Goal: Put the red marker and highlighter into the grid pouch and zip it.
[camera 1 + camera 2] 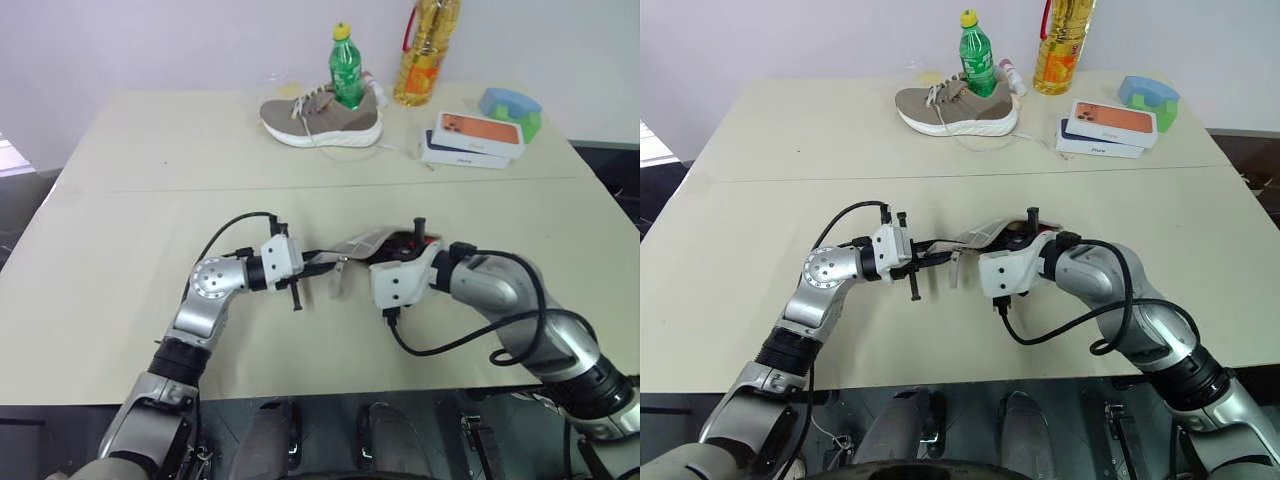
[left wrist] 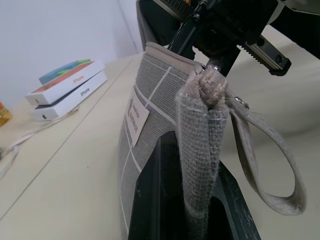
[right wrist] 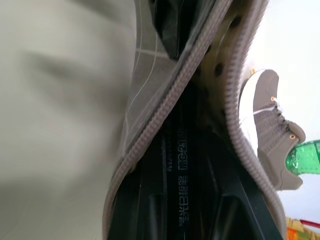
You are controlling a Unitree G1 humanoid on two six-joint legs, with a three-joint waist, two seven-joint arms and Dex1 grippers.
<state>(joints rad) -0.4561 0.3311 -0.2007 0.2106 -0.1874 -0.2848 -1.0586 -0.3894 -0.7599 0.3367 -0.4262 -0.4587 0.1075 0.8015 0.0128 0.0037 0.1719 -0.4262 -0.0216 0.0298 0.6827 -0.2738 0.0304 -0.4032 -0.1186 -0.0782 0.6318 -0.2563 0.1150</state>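
Near the frame's middle, your left tool is clamped on the grid pouch; your right tool feeds the red marker, so push deeper next.

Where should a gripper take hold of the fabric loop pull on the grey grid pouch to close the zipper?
Best on the free bottom of the beige fabric loop pull, which hangs open beside the grey fabric grid pouch. Pinch the flat strap across its faces, coming from the loop's outer side, because the left gripper already clamps the pouch's end tab.
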